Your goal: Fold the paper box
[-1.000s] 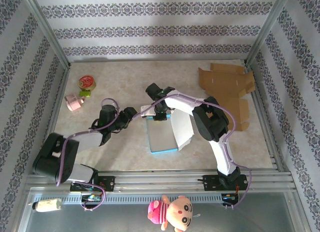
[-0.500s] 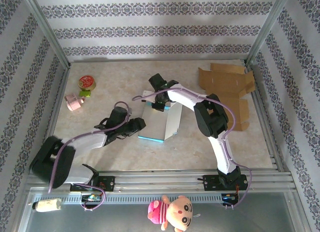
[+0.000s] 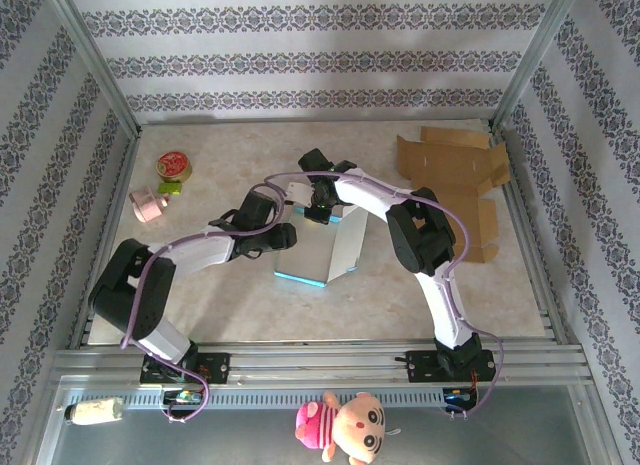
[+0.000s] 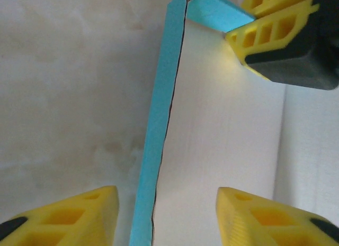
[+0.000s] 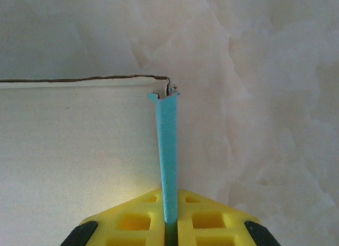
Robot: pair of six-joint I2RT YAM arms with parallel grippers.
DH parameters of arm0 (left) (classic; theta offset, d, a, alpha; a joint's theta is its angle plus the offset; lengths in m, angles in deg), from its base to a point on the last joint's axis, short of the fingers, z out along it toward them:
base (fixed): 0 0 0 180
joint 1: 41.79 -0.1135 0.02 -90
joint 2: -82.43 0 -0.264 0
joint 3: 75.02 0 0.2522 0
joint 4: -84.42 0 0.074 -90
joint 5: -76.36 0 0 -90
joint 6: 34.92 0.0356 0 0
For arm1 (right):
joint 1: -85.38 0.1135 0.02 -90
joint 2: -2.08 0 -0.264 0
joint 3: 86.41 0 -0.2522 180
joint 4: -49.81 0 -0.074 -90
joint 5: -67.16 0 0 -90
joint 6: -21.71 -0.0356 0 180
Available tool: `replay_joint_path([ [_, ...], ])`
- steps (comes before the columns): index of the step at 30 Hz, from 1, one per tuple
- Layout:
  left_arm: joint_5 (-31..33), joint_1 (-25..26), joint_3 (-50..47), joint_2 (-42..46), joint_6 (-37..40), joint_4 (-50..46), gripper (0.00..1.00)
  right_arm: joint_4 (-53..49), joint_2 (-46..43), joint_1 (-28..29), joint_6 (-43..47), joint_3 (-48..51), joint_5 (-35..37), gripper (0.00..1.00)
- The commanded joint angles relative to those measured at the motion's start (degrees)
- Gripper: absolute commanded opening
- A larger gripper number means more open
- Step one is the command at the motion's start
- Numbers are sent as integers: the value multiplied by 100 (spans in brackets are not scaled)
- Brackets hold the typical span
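The paper box (image 3: 312, 251), white with light-blue edges, stands partly raised at the middle of the table. My right gripper (image 3: 319, 203) is at its far end, shut on a thin blue flap (image 5: 168, 151) that runs straight up between its fingers (image 5: 132, 222). My left gripper (image 3: 287, 237) is at the box's left edge. In the left wrist view this gripper (image 4: 167, 217) is open, and its yellow fingers (image 4: 63, 217) straddle the blue side wall (image 4: 159, 124) without touching it. The right gripper's yellow fingers (image 4: 265, 37) show at the far corner of the white panel (image 4: 222, 129).
Flat brown cardboard (image 3: 450, 165) lies at the back right. A red tin (image 3: 174, 166), a green piece (image 3: 168, 187) and a pink cup (image 3: 150, 205) sit at the back left. A plush toy (image 3: 345, 425) and a bottle (image 3: 95, 412) lie in front of the rail.
The right gripper moved the box's far end slightly toward the back. The left gripper moved down, then up and right to the box's left edge, its jaws narrowing.
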Motion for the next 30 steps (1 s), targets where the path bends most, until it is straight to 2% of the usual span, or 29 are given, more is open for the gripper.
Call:
replay_joint_path([
  [1, 150, 49, 95, -266, 397, -432, 42, -138, 130, -22, -121, -131, 36, 12],
  [6, 161, 55, 83, -418, 386, -206, 20, -170, 124, -17, -130, -141, -57, 14],
  [8, 125, 49, 123, -494, 385, -181, 17, -207, 116, -9, -114, -141, -94, 17],
  [11, 107, 50, 125, -577, 386, -117, 16, -327, 69, 20, -79, -197, -223, 26],
  [16, 180, 49, 220, -710, 460, -146, 15, -601, -31, 17, -130, -451, -303, 33],
  [24, 161, 55, 220, -747, 461, -96, 14, -1052, -16, -15, -36, -933, -122, 36],
  [30, 115, 49, 165, -729, 429, -28, 15, -1562, 94, -129, 110, -1333, -330, 36],
])
